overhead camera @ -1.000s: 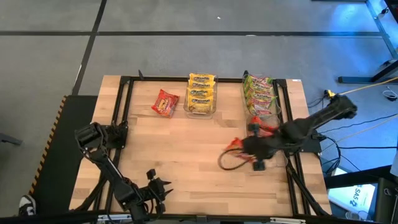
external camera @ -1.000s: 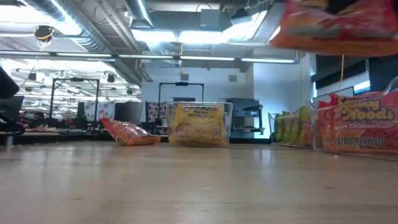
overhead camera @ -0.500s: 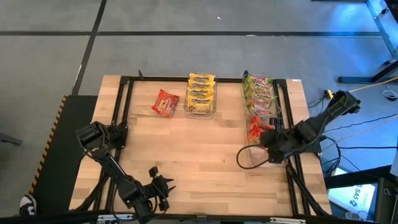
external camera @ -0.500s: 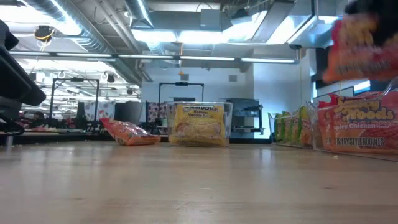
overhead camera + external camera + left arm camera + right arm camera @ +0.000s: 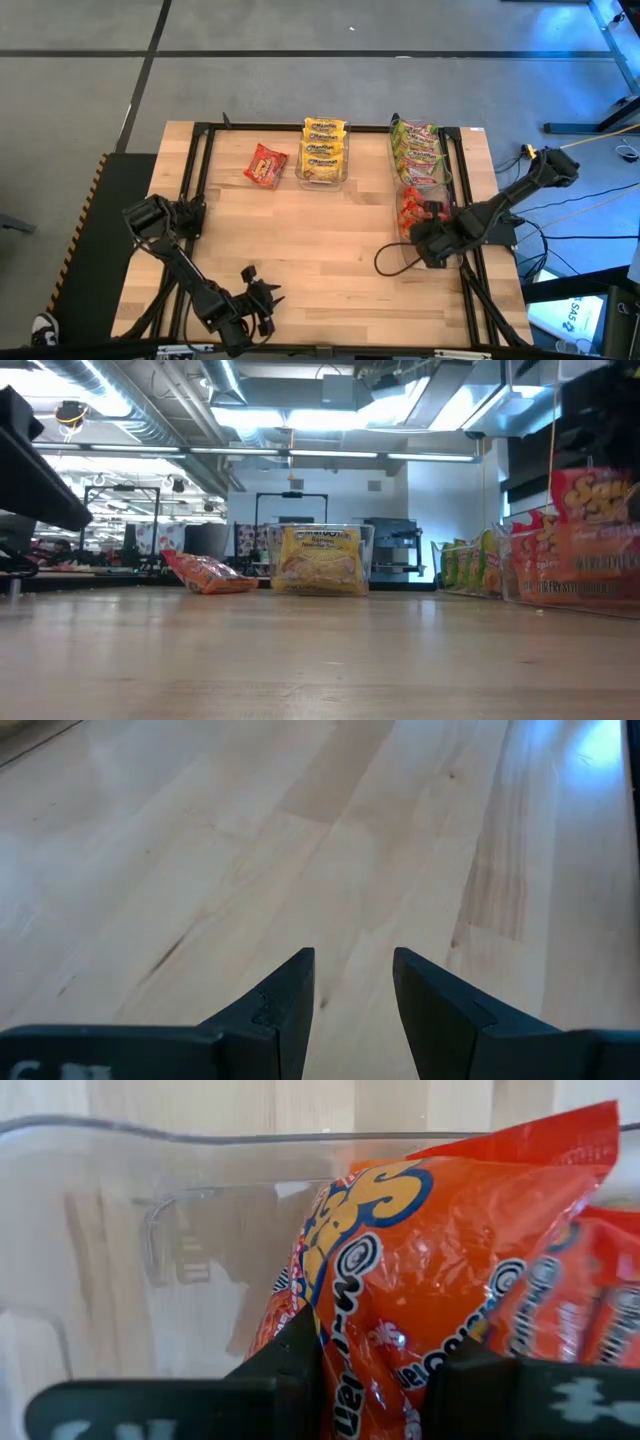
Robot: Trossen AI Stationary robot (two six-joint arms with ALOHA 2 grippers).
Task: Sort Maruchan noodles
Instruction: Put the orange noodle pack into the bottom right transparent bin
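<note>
My right gripper [image 5: 424, 222] is at the table's right side, shut on a red-orange noodle packet [image 5: 420, 1270] inside a clear bin [image 5: 408, 262]. More red-orange packets [image 5: 585, 1300] stand in that bin beside it. Green packets [image 5: 417, 150] fill the bin behind it, and yellow packets [image 5: 323, 150] fill a bin at the far middle. One loose red-orange packet [image 5: 265, 165] lies flat on the wood left of the yellow bin. My left gripper [image 5: 355, 970] is open over bare wood near the near-left edge [image 5: 260, 300]. My right gripper pinches the red-orange packet between its two fingers [image 5: 300, 1365] by the end nearest the wrist [image 5: 385, 1350]. It reaches in slanting down from the table's right. The packet stands on edge inside the clear bin [image 5: 600, 510], beside the other red-orange packets; its lower end is hidden.
A black frame [image 5: 200, 180] runs along the left, far and right edges of the table. The three bins sit toward the far and right sides. Bare wood [image 5: 310, 240] spans the middle and the near side. Cables [image 5: 590, 205] hang off beyond the right edge.
My right gripper has carried the red-orange packet from above the table's middle right toward the right edge. It has then gone down, and the packet now sits low inside the clear bin. It has stayed shut on the packet throughout.
</note>
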